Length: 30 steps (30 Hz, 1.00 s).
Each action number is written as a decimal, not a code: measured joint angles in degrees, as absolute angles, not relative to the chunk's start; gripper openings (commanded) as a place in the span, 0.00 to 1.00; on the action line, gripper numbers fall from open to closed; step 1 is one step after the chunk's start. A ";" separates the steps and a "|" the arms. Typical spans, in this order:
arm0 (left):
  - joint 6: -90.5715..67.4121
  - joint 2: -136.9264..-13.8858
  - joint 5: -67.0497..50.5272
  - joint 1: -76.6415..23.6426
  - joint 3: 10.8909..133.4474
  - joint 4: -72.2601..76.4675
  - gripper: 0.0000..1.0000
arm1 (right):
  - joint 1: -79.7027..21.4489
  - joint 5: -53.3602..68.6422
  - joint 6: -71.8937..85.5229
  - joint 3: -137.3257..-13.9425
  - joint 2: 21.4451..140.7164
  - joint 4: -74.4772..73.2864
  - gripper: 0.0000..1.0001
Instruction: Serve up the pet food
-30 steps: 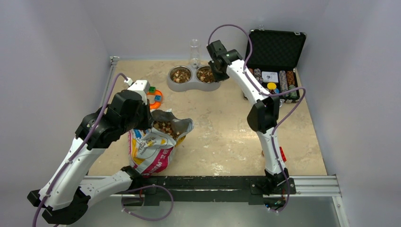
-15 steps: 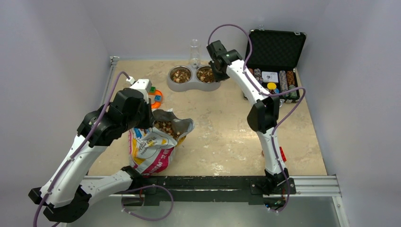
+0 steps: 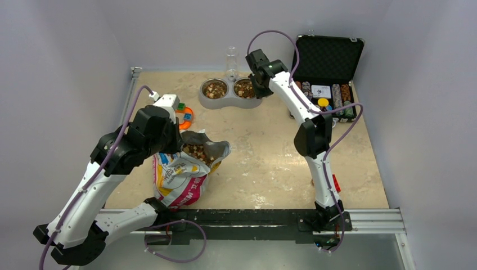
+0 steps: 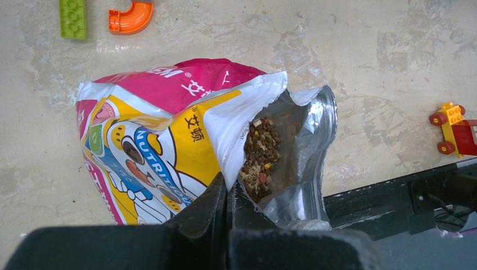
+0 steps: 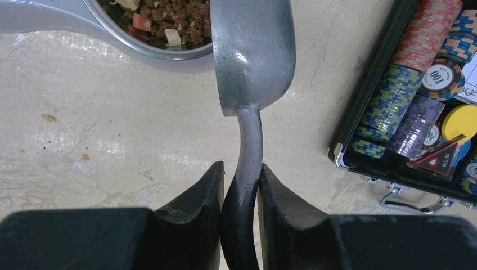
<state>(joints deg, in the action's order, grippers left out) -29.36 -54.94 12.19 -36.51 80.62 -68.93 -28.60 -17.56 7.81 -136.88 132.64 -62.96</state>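
Scoop [image 5: 253, 56] in right claw [image 5: 241, 171] over bowl [image 5: 163, 54] rim; left claw [image 4: 228, 184] pinches bag [image 4: 169, 129] edge.

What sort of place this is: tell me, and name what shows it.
Probably a robot test booth, not a home: plain walls box in a table, two arms are bolted to a rail at its edge, and unrelated props share it: a pet bowl, a food bag, a poker chip case.

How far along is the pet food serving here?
Done: both halves of the double bowl hold kibble. In hand: the right claw grips the metal scoop at the bowl's rim; the left claw pinches the open edge of the bag. Left: possibly more scoops, as the bag holds more, then setting the scoop down.
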 measured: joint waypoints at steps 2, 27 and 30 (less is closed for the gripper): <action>-29.36 -54.96 12.16 -36.51 80.62 -68.93 0.00 | -28.62 -17.56 7.81 -136.88 132.57 -62.98 0.00; -29.32 -54.87 11.94 -36.51 80.62 -68.73 0.00 | -28.82 -18.61 7.66 -134.50 125.54 -62.98 0.00; -29.32 -54.78 11.99 -36.51 80.62 -68.73 0.00 | -28.82 -18.65 7.64 -134.13 125.62 -62.92 0.00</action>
